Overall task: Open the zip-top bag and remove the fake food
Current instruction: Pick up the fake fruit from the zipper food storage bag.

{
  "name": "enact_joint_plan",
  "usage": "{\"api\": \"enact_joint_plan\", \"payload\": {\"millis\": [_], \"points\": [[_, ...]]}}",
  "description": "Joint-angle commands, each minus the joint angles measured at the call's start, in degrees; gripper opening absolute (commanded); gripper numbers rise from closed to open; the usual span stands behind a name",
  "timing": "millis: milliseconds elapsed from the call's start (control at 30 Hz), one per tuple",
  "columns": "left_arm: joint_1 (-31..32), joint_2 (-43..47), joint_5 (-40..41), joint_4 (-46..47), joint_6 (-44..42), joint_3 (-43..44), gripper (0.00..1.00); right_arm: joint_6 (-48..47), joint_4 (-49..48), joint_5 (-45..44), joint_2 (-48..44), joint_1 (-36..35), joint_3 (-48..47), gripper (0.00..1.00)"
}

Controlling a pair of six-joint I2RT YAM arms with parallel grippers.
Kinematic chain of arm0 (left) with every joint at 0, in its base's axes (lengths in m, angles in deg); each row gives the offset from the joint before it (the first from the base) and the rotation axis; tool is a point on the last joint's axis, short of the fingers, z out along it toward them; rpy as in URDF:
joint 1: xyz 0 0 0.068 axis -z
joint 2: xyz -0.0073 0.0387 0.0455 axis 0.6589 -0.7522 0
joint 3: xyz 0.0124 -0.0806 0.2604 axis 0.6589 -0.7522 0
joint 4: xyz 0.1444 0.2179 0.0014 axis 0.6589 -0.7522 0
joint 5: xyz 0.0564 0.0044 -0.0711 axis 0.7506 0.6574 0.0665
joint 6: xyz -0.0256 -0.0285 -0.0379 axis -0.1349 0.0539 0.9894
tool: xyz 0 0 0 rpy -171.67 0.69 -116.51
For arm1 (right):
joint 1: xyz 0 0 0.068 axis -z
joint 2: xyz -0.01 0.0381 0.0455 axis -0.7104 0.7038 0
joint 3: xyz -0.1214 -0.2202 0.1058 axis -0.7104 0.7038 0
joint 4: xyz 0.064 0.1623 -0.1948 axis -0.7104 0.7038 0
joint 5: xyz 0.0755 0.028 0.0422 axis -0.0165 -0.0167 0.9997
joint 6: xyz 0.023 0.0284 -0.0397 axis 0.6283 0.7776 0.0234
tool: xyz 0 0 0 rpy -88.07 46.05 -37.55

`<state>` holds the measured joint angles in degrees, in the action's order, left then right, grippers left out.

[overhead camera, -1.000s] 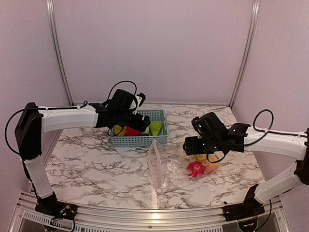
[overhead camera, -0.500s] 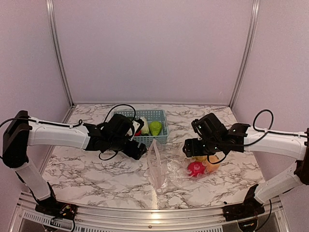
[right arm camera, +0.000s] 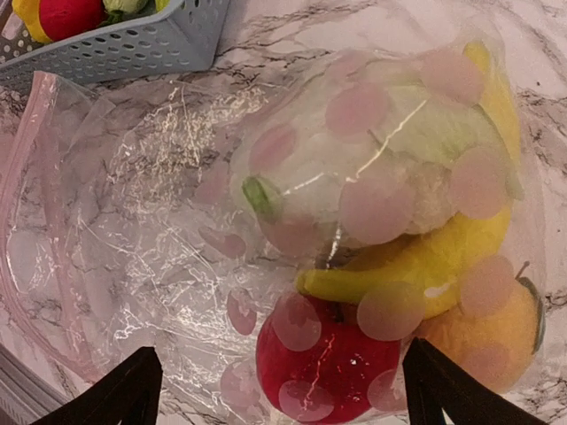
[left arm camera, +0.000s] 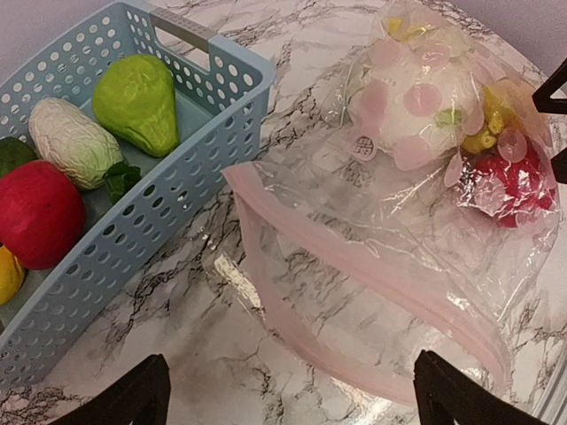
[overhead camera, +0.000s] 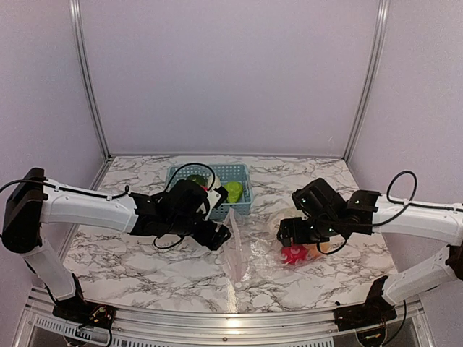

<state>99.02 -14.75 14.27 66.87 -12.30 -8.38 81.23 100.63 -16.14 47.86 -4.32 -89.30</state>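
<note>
The zip-top bag (overhead camera: 249,249) lies on the marble, clear with pink dots. Its pink zipper strip (left arm camera: 354,270) faces left and stands parted. Fake food sits in its right end: a red apple (right arm camera: 328,363), a yellow banana (right arm camera: 416,261), an orange (right arm camera: 483,336) and a white cauliflower (right arm camera: 354,168). My left gripper (overhead camera: 221,235) is open just left of the bag's mouth, and the strip shows between its fingers in the wrist view (left arm camera: 288,398). My right gripper (overhead camera: 300,237) is open above the bagged food, its fingertips either side of the apple (right arm camera: 283,390).
The light blue basket (overhead camera: 242,173) stands behind the bag at centre back. In it lie a green pear-shaped fruit (left arm camera: 137,102), a pale cabbage (left arm camera: 71,142), a red fruit (left arm camera: 35,212) and a yellow one (left arm camera: 7,274). Walls close in the table.
My left arm has left the basket and swung forward and right to the bag's mouth. My right gripper has opened wider and shifted slightly right above the food.
</note>
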Motion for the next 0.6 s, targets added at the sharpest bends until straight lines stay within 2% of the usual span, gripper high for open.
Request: {"api": "enact_joint_plan", "payload": {"millis": [0, 233, 400, 467, 567], "points": [[1.1, -1.5, -1.2, 2.0, 0.2, 0.7, 0.99, 3.9, 3.2, 1.0, -2.3, -1.9, 1.1, 0.92], [2.1, -3.0, -2.2, 2.5, 0.0, 1.3, 0.99, 8.2, 2.7, 0.5, -4.5, -2.2, 4.6, 0.86], [2.4, -3.0, -2.2, 2.6, 0.1, 1.4, 0.99, 10.0, 4.9, -2.4, -5.5, -0.8, 4.2, 0.75], [2.4, -3.1, -2.1, 2.5, 0.1, 1.5, 0.99, 10.0, 4.2, -2.5, -6.0, 0.0, 4.6, 0.66], [2.4, -3.1, -2.0, 2.4, 0.1, 1.5, 0.99, 9.6, 3.0, -1.7, -5.6, 1.6, 5.3, 0.41]]}}
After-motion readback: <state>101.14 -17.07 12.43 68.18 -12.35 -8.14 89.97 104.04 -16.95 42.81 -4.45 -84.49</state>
